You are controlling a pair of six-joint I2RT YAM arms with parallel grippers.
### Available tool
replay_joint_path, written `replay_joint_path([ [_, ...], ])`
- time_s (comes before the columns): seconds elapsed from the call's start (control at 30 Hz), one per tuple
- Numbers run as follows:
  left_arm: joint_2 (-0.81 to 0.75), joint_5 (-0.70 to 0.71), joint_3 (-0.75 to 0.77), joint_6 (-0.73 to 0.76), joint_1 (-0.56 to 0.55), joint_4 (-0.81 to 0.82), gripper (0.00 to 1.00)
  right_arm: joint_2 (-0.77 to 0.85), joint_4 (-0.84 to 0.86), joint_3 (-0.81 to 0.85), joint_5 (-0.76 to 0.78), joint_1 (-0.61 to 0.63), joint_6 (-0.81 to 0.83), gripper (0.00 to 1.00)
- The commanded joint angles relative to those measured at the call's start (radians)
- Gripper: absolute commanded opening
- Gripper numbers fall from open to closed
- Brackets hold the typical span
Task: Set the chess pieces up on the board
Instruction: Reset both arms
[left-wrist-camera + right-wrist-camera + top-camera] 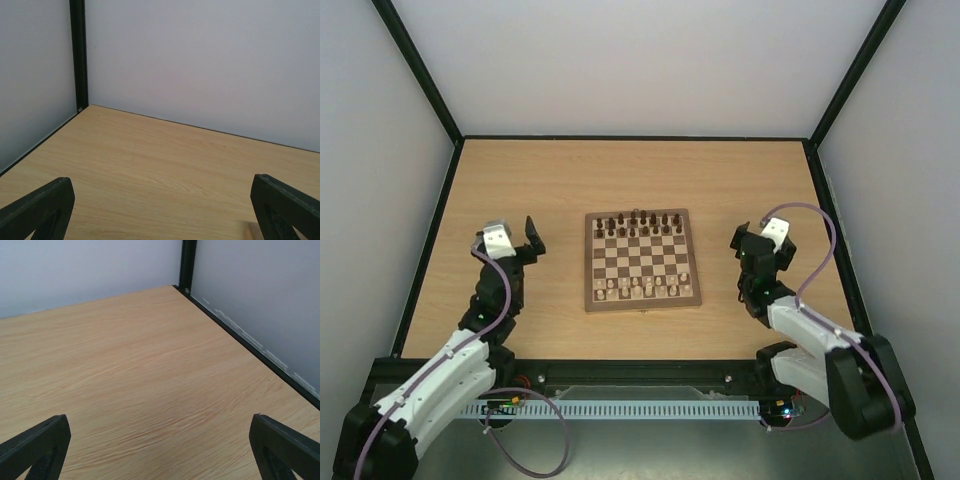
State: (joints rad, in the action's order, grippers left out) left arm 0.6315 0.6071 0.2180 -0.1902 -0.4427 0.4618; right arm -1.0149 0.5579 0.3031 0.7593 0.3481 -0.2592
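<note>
Pieces are on the board, mid worktop: dark pieces in the two far rows, pale pieces in the two near rows. They are too small to tell whether each one sits on its proper square.

Handling, judged: tiny turned wood, so light, rigid and smooth, with narrow bases that tip easily. A bump would likely topple the neighbours, since the rows are packed tight. Best hold is probably a top-down pinch on the upper stem or head, with the fingers lined up along the gaps between pieces. No real breakage risk; slipping or knocking over is the worry.

Left gripper is spread fully wide and holds nothing. It hangs over bare worktop left of the board, well apart from it. Right gripper is likewise wide open and empty, right of the board and apart from it. Both wrist views show only bare wood and the enclosure walls between the fingers, apart from a corner of the board by the right finger in the left view, with no pieces in sight.
</note>
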Motion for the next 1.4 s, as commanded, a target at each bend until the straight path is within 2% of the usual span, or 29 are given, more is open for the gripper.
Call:
replay_joint_path([
  [0.0, 0.086, -0.090, -0.031, 0.031, 0.101, 0.194, 0.99, -0.116, 0.281, -0.027, -0.004, -0.059, 0.028, 0.98],
  [0.2, 0.283, -0.223, -0.062, -0.001, 0.253, 0.377, 0.99, -0.210, 0.386, -0.032, -0.084, -0.134, 0.026, 0.99],
  [0.23, 0.317, -0.236, -0.035, 0.002, 0.267, 0.349, 0.99, -0.228, 0.403, -0.029, -0.100, -0.142, 0.032, 0.99],
  [0.4, 0.436, -0.242, -0.036, 0.040, 0.300, 0.477, 1.00, -0.308, 0.471, -0.011, -0.120, -0.155, 0.097, 0.99],
  [0.47, 0.488, -0.227, -0.034, 0.042, 0.309, 0.527, 1.00, -0.329, 0.480, -0.016, -0.125, -0.175, 0.076, 0.99],
  [0.57, 0.570, -0.231, 0.011, 0.042, 0.330, 0.512, 0.99, -0.396, 0.582, -0.055, -0.146, -0.191, 0.058, 0.99],
  [0.63, 0.608, -0.227, 0.025, 0.060, 0.334, 0.523, 1.00, -0.418, 0.527, -0.021, -0.125, -0.193, 0.043, 0.99],
  [0.77, 0.684, -0.210, 0.016, 0.049, 0.352, 0.583, 1.00, -0.415, 0.570, -0.047, -0.145, -0.193, 0.058, 0.99],
  [0.9, 0.715, -0.223, 0.046, 0.034, 0.368, 0.545, 0.99, -0.430, 0.740, -0.128, -0.263, -0.192, 0.123, 0.99],
  [1.03, 0.724, -0.230, 0.071, 0.001, 0.386, 0.499, 0.99, -0.426, 0.746, -0.136, -0.282, -0.192, 0.125, 0.99],
  [1.13, 0.751, -0.236, 0.134, -0.019, 0.391, 0.373, 0.99, -0.427, 0.774, -0.152, -0.288, -0.192, 0.126, 0.99],
  [1.2, 0.726, -0.212, 0.094, -0.025, 0.391, 0.418, 1.00, -0.429, 0.774, -0.151, -0.290, -0.193, 0.128, 0.99],
  [1.27, 0.696, -0.186, 0.024, -0.008, 0.395, 0.559, 1.00, -0.429, 0.772, -0.150, -0.293, -0.192, 0.130, 0.99],
  [1.37, 0.755, -0.185, 0.084, -0.003, 0.413, 0.529, 0.99, -0.429, 0.776, -0.150, -0.299, -0.193, 0.132, 0.99],
])
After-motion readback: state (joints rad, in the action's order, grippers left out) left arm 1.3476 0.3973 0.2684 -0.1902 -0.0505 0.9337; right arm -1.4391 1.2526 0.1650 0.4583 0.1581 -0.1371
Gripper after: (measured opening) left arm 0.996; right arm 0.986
